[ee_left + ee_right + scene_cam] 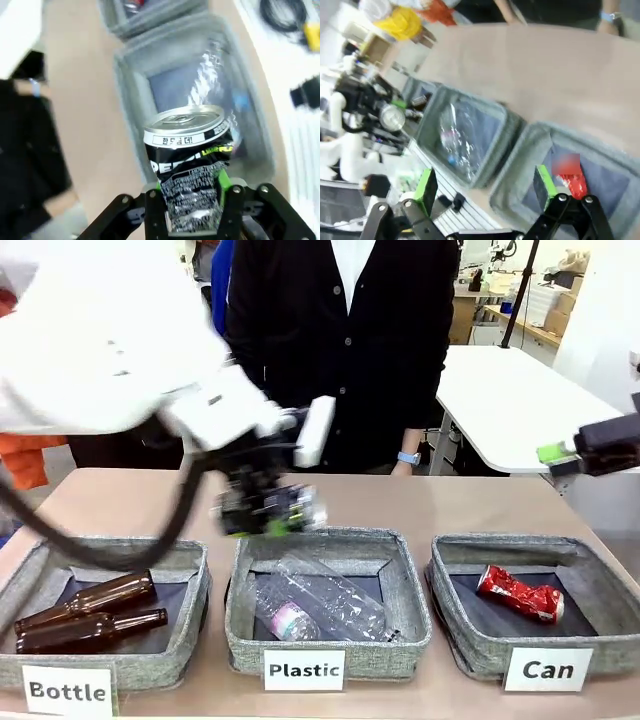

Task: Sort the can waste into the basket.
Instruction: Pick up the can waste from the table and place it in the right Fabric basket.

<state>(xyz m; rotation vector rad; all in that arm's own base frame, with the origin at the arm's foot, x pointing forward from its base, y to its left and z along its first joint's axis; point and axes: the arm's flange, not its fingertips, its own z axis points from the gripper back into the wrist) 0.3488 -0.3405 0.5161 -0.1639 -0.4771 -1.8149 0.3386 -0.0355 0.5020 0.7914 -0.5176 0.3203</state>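
Tan table (420, 502), three bins: red can (520, 594) already in Can basket (600, 585). Our left gripper (192, 200) clamps black can (192, 160) above Plastic bin (405, 585); right gripper (485, 187) spread, empty. One can left.

Crushed black metal can (192, 170) showing white print and a silver top, crumpled red metal can (520, 594) lying in the grey fabric basket (455, 645), brown glass bottles (88, 615) gleaming

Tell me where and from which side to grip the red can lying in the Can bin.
Grip the red can across its crumpled middle, coming straight down from above with the open right hand. It lies flat on the dark floor of the Can basket, its long axis running left-right in the front view, so the fingers should probably close across its narrow width, clear of the fabric walls.
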